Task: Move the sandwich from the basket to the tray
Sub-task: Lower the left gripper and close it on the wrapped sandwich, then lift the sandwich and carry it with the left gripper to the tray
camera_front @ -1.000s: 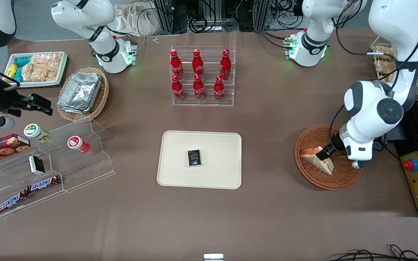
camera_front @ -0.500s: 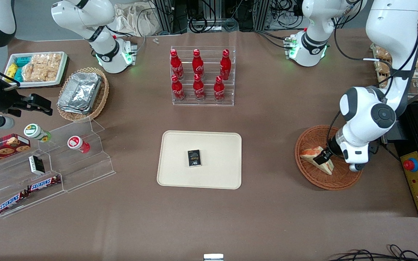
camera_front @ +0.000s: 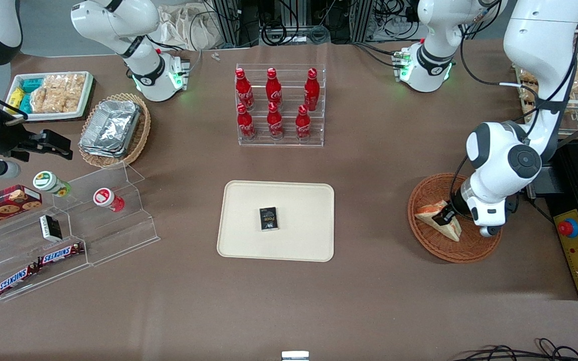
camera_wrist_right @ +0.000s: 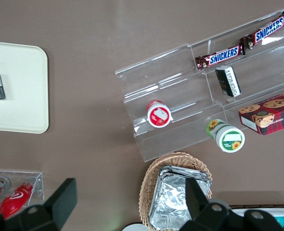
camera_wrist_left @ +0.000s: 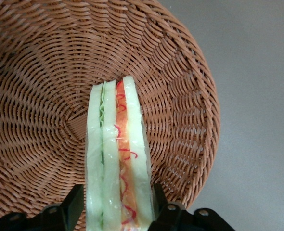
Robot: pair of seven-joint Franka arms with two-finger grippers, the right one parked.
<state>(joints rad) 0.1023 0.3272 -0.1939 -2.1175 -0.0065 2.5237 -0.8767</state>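
The sandwich, a triangular white-bread wedge with orange and green filling, lies in the round reddish-brown wicker basket toward the working arm's end of the worktop. We see our pincer clamped on the sandwich, one finger against each bread face. The cream rectangular tray sits well apart from the basket, holding a small black box.

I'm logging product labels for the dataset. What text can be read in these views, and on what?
"SNICKERS": two bars on the acrylic shelf.
Script on the red bottles: too small to read.
Black box on the tray: print blurred.
Sandwich, between the gripper fingers over the basket: no text.
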